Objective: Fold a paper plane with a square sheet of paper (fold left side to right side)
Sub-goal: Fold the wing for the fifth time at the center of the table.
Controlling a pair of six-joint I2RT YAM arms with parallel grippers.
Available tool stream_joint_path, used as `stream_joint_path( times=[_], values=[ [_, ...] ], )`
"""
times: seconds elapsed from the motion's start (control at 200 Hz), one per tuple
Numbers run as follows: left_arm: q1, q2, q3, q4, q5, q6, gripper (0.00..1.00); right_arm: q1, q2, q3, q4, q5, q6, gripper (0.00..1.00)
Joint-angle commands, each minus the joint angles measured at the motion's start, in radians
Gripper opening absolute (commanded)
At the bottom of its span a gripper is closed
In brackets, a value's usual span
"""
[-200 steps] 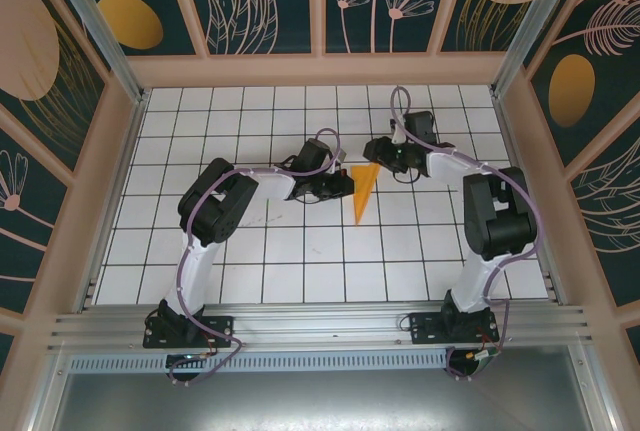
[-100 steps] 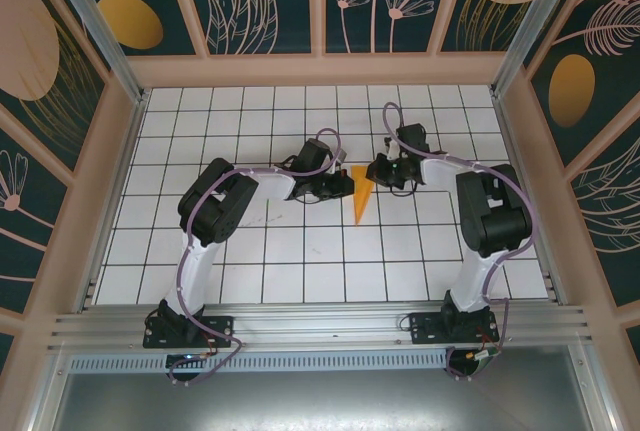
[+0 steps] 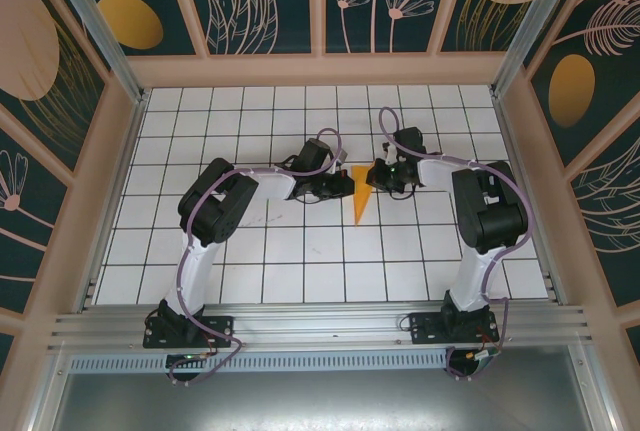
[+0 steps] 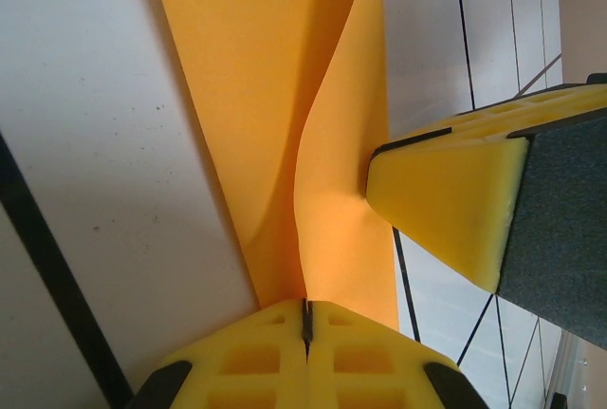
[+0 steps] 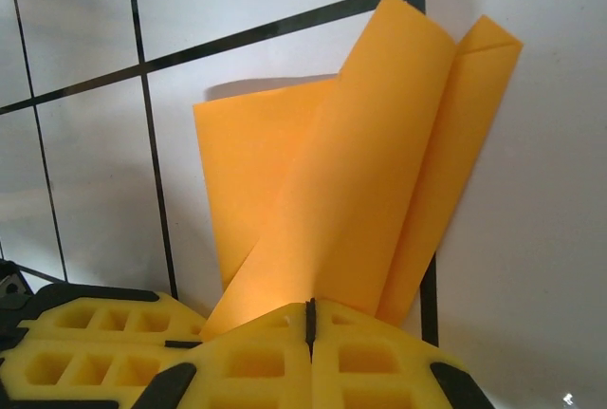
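White tiled table [image 3: 250,261]; orange paper plane [image 3: 360,196] resting mid-table.

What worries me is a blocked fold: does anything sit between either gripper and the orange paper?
Nothing visible does. The left gripper and right gripper are each shut directly on the folded orange paper.

a: what do the arms look like, going up from the rail [image 3: 320,323]?
b: left arm [image 3: 215,206] and right arm [image 3: 490,213] match: black base plates [image 3: 185,329] on the rail, white tube links above it, bulky black joint housings
a: cables?
b: a lilac cable [image 3: 181,281] loops along each arm, away from the rail
a: and the ends farthest from the rail?
b: left gripper [image 4: 305,305] and right gripper [image 5: 309,306] have yellow foam-like fingers with squarish cut-outs, black inserts, a dark grey side face
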Motion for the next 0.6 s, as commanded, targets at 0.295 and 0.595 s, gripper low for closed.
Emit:
stream_joint_path(
  times=[0.295,0.595],
  values=[
    [-0.005,0.047,0.006,-0.078,-0.039,0.021,0.0,-0.002,0.021,-0.049,-0.041,0.05,-0.03,0.0],
    [0.0,-0.028,0.009,-0.105,-0.083,0.042,0.11,-0.009,0.035,-0.081,-0.056,0.074,-0.042,0.0]
  ],
)
